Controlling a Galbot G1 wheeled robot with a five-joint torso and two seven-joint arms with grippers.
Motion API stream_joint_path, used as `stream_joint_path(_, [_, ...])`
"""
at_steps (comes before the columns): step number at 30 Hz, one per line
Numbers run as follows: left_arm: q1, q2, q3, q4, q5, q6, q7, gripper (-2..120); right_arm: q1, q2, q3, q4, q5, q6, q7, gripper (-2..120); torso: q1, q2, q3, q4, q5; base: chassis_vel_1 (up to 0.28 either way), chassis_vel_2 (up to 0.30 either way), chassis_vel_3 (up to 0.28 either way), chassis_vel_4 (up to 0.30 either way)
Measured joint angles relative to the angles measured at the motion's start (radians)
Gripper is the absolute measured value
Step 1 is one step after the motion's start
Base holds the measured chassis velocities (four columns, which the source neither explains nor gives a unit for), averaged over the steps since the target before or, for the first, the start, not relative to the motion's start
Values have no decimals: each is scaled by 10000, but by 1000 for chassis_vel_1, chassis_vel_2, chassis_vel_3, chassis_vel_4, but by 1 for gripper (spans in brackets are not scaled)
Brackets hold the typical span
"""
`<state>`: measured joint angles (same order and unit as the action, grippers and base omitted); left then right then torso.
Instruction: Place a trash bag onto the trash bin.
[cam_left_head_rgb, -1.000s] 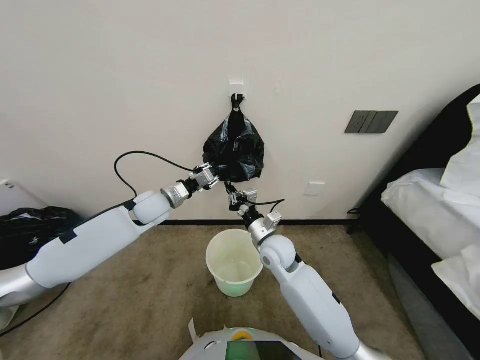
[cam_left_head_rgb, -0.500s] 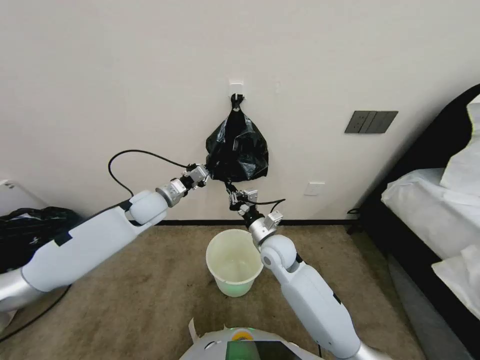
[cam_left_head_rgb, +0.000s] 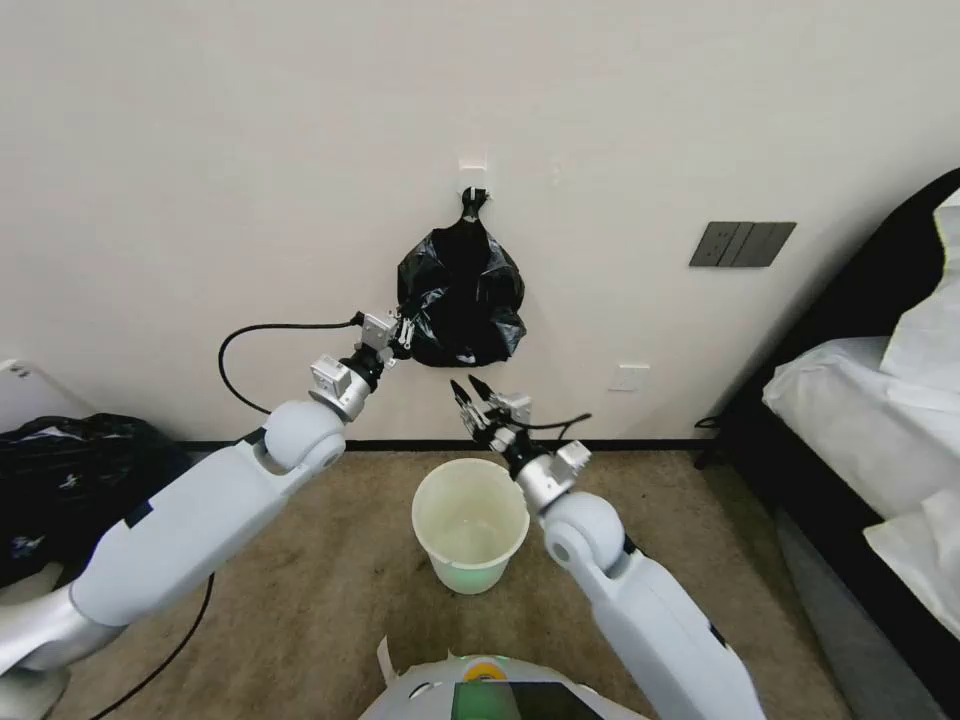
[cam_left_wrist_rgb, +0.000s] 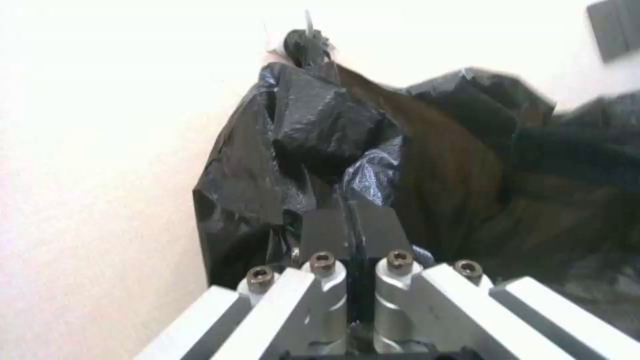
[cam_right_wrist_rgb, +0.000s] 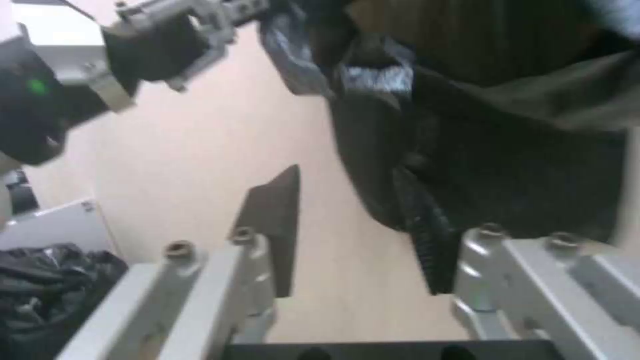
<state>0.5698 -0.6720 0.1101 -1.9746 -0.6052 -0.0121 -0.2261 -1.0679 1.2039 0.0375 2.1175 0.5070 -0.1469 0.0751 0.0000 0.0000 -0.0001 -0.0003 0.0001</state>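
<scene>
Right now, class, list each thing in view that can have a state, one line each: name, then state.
trash bag: hanging from the wall hook, pinched at its lower left edge.
wall hook: holding the bag's knotted top.
trash bin: upright on the carpet, unlined.
left gripper: shut on the bag.
right gripper: open, just below the bag.
large black bag: on the floor, bulging.
</scene>
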Motion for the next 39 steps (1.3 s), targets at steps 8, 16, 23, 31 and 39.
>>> stream_joint_path(8, [690,-197,-541,-304,-24,7,-160,0,-16,-749,763,929,807,-327,185,71,0,0,0,1,1,0,0,0,0])
stream_joint_path(16, [1108,-324,-744,-421,120,44,-207,0,2456,-1320,527,216,1642,-1249,952,98,0,0,1,5,1,0,0,0,0])
stream_joint_path(23, [1179,-389,-851,-482,118,82,-250,0,4742,-1713,-775,-483,1492,-2188,1387,100,0,0,2,7,-1,0,0,0,0])
stream_joint_path(31, [1184,-523,-894,-510,102,109,-250,0,5729,-2132,-1195,-752,1202,-2894,1471,97,1,0,2,2,-1,0,0,0,0])
stream_joint_path(39, [1183,-634,-831,-414,122,114,-189,0,6064,-2626,-1874,-639,976,-3592,1373,89,0,0,1,3,0,0,0,0,0])
